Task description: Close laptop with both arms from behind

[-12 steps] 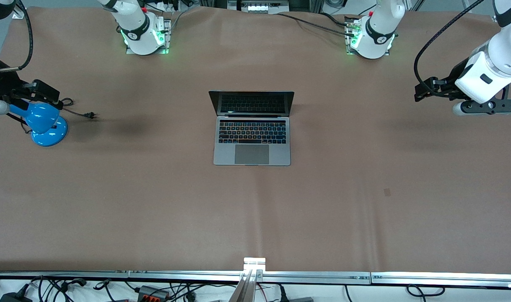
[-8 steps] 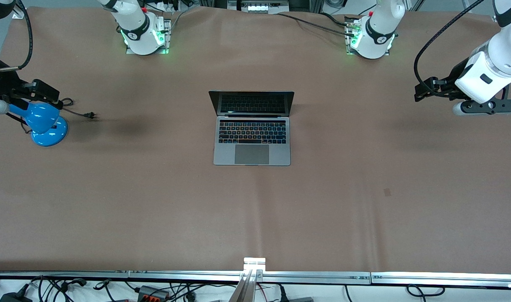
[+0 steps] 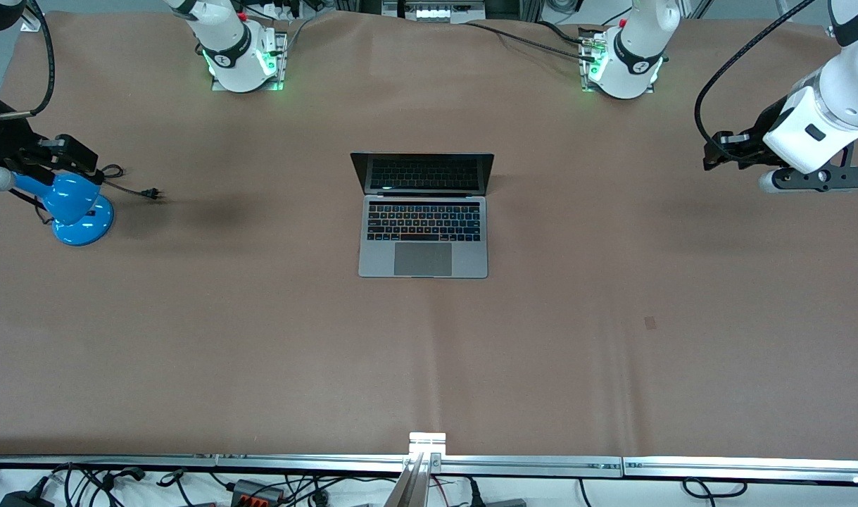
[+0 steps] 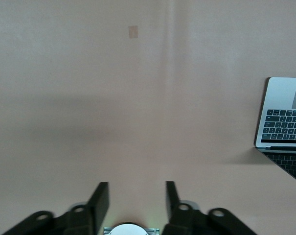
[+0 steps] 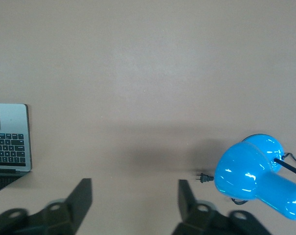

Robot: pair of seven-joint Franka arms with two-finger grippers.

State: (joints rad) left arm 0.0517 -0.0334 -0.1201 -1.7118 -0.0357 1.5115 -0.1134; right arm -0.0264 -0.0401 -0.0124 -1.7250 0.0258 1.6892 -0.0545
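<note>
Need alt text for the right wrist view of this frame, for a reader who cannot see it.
The open right gripper hangs over bare brown table, holding nothing. The laptop, open, shows at one edge of the picture, and a blue desk lamp with its loose plug lies at the other.

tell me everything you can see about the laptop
The laptop is a slim grey metal one, lying open in the middle of the brown table. Its base lies flat, with black keys and a large grey trackpad toward the front camera. The dark screen stands up on the robots' side, tilted back, and reflects the keys. Nothing touches it but the table; the left gripper and right gripper are well off it.
</note>
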